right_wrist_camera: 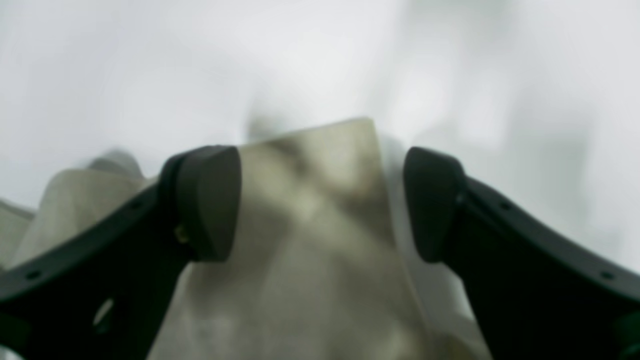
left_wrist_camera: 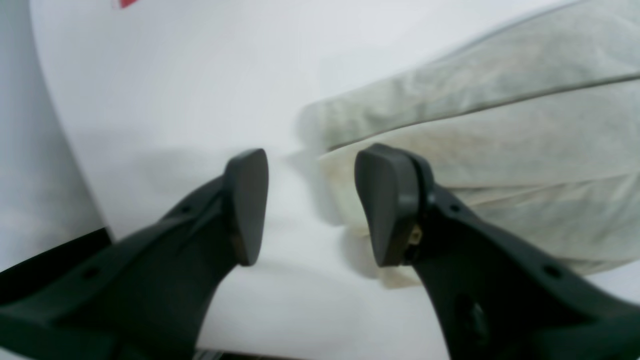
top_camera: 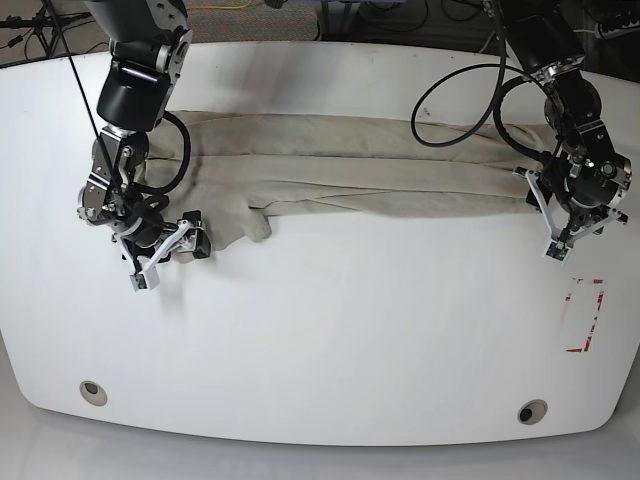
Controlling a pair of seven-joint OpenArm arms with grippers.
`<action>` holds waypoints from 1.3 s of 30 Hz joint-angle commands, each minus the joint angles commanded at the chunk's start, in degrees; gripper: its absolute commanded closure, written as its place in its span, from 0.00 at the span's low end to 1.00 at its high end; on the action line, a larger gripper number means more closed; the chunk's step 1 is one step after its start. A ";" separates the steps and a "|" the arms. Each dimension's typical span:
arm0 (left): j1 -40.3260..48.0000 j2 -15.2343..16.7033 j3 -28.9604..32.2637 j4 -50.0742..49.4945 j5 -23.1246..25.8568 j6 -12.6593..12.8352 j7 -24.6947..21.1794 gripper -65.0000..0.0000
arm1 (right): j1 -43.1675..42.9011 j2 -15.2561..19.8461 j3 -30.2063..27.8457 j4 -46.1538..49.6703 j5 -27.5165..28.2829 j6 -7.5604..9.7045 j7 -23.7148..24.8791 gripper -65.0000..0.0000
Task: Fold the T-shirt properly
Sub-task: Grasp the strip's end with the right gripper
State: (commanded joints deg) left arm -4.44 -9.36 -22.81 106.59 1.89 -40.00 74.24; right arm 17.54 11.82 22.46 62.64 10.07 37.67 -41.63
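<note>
in the left wrist view, the left hand (left_wrist_camera: 311, 207) has its two dark pads spread apart with the end of the cloth partly between them and white counter (left_wrist_camera: 175, 90) in the rest of the gap. the t-shirt (left_wrist_camera: 500, 145) lies on the counter at the right of this view, folded into long layers with a dark seam line running along it. its blunt end reaches just past the right pad, and that pad sits over the cloth's edge; whether it touches is not clear. a small red mark (left_wrist_camera: 127, 3) shows at the top edge.

in the right wrist view, which is heavily blurred, the right hand (right_wrist_camera: 322, 205) is also open, its pads wide apart. a flap of the t-shirt (right_wrist_camera: 310, 240) lies between and below the pads, with a straight edge at its far end. more cloth bunches at the lower left. the pads do not close on the fabric.

in the base view, the t-shirt (top_camera: 350, 160) stretches as a long, narrow, wrinkled band across the upper half of the white counter (top_camera: 330, 330), from one arm to the other. a small flap hangs down toward the near side at the view's left end. the right hand (top_camera: 168, 248) is at that end, just beside the flap, fingers parted. the left hand (top_camera: 570, 236) is at the band's other end, at its near edge, pointing down. a red outlined rectangle (top_camera: 585, 316) is marked on the counter near it. two round holes (top_camera: 532, 411) sit near the front edge.
</note>
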 joint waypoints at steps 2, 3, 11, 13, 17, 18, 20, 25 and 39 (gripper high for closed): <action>0.00 0.00 0.00 0.00 0.00 0.00 0.00 0.54 | -0.09 -0.18 -0.09 0.00 0.09 0.00 -0.09 0.26; 0.00 0.00 0.00 0.00 0.00 0.00 0.00 0.54 | -0.26 -0.53 -0.88 0.09 0.44 0.00 -0.18 0.26; 0.00 0.00 0.00 -0.35 0.00 0.00 -0.09 0.54 | -2.20 -2.37 -3.87 3.69 0.00 0.00 -0.18 0.26; 0.00 0.00 0.09 -0.44 0.00 0.00 -0.09 0.54 | -2.20 -2.55 -3.78 3.60 0.00 -0.09 -0.18 0.27; 0.00 0.18 0.18 -0.44 0.00 0.00 -0.09 0.54 | -2.20 -2.55 -3.69 3.34 0.00 -0.09 0.09 0.46; 0.00 0.18 0.18 -0.44 0.00 0.00 -0.09 0.54 | -2.20 -2.55 -3.69 3.34 0.00 -0.09 0.09 0.54; 0.00 0.18 0.18 -0.44 0.00 0.00 -0.09 0.54 | -2.11 -2.55 -3.78 3.34 0.00 0.00 0.09 0.70; 0.00 0.18 0.26 -0.53 0.00 0.00 -0.09 0.54 | -1.85 -1.67 -3.96 3.52 0.00 0.09 0.09 1.00; 0.00 0.26 0.35 -1.32 0.00 0.00 -0.18 0.54 | -5.71 -2.37 -3.69 22.86 0.62 0.62 -8.44 1.00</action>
State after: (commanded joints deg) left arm -4.44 -9.10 -22.46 105.27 1.89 -40.00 74.07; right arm 11.82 9.45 18.77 85.49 10.68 38.29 -50.07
